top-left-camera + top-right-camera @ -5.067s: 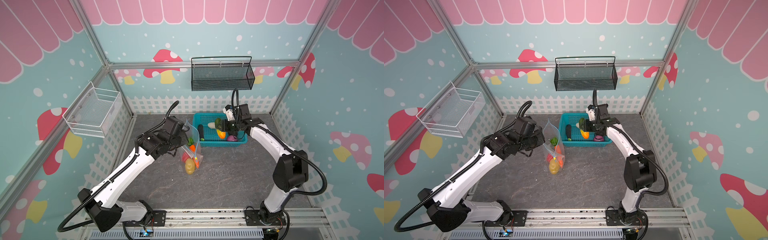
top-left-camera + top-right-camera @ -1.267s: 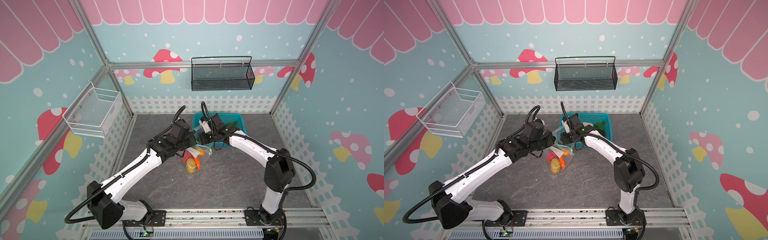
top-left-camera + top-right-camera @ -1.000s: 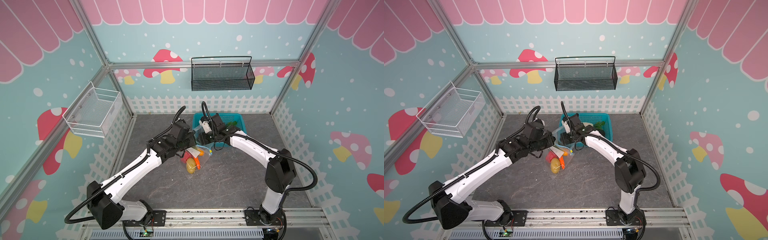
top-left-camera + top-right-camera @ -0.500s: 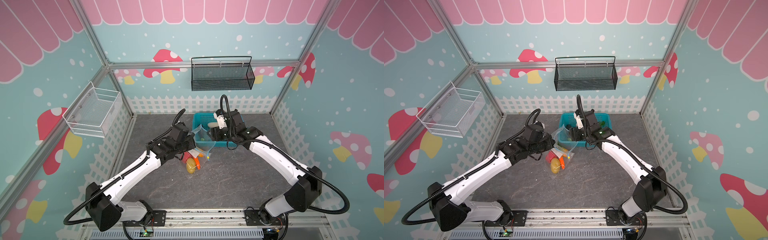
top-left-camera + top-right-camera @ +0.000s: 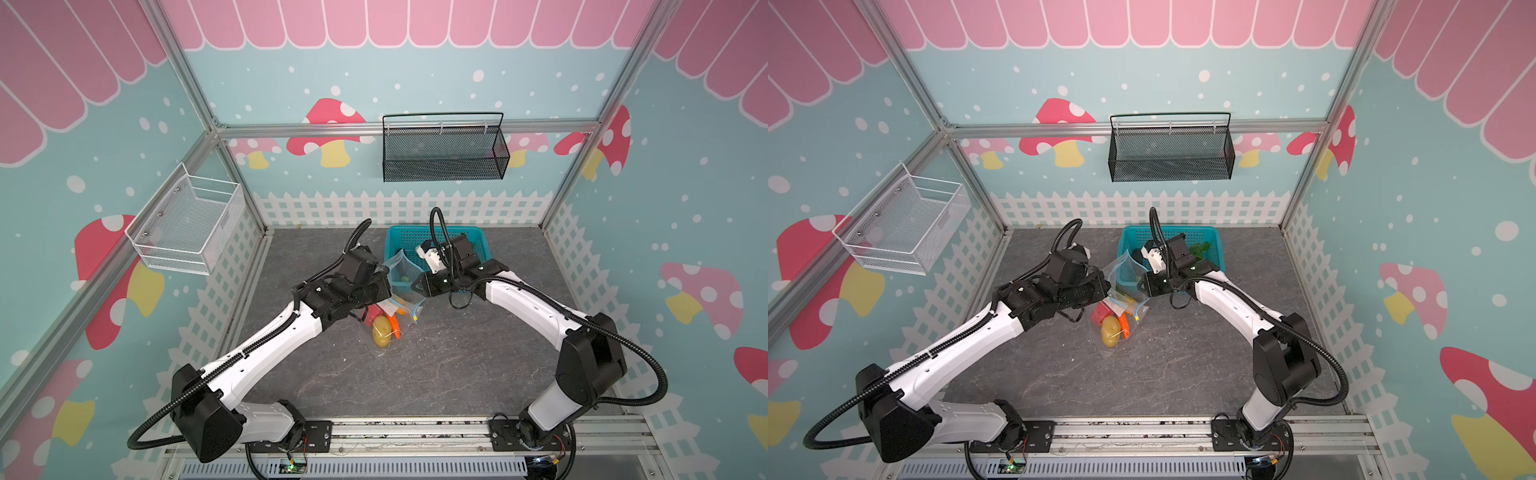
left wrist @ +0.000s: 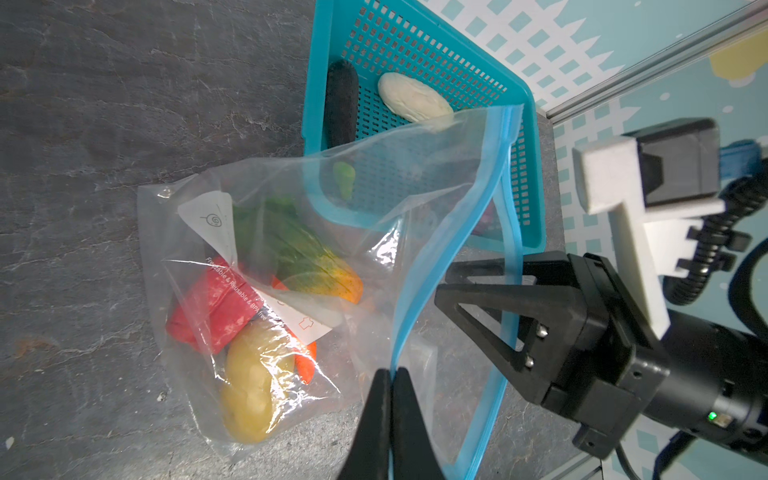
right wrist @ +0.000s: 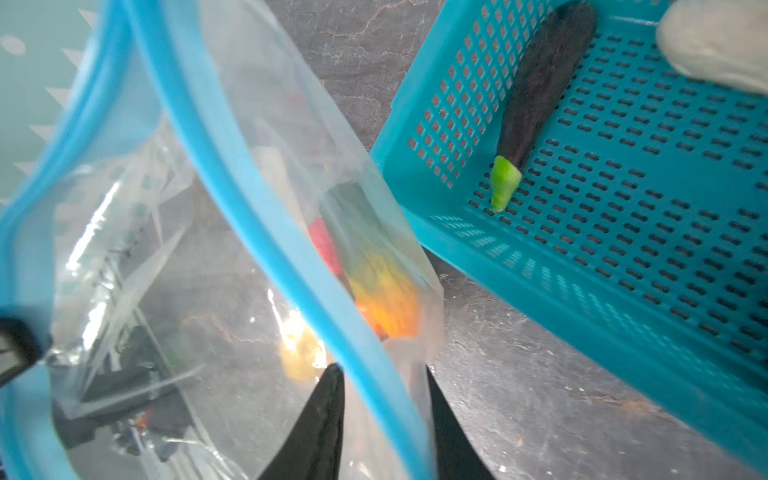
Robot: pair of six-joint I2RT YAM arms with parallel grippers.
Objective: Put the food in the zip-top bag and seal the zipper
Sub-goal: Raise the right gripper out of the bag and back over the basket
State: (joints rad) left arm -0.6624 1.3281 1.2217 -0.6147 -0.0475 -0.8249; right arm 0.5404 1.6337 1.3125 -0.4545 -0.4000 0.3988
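Left gripper (image 6: 391,374): jaws fully closed, pinching one lip of the zip-top bag (image 6: 291,199) on its light-blue zipper (image 6: 436,257). In both top views it stands at the left side of the bag's mouth, and nothing else is in its grasp.

Zip-top bag: middle of the grey table (image 5: 457,365), just on the near side of the teal basket (image 6: 415,41). Its bottom lies on the table towards the near edge. Its mouth is lifted towards the far side and spread open between the two grippers, so that the raised film overlaps the basket's near left corner.

Food inside the bag, gathered at the bottom: a red piece (image 6: 212,307), the yellow potato (image 6: 253,386), the orange carrot (image 6: 305,361) and a green-and-yellow piece (image 6: 299,253).

Right gripper (image 7: 382,374): jaws partly open, a narrow gap between them. They straddle the opposite lip of the bag, with the zipper strip and the film running through the gap. Whether the pads actually press on the strip cannot be told.

Teal basket: far side of the table, behind the right gripper. It holds the dark eggplant (image 6: 341,99), lying along the left wall with its green stem end nearest the bag, and the white radish (image 6: 411,99) beside it to the right.
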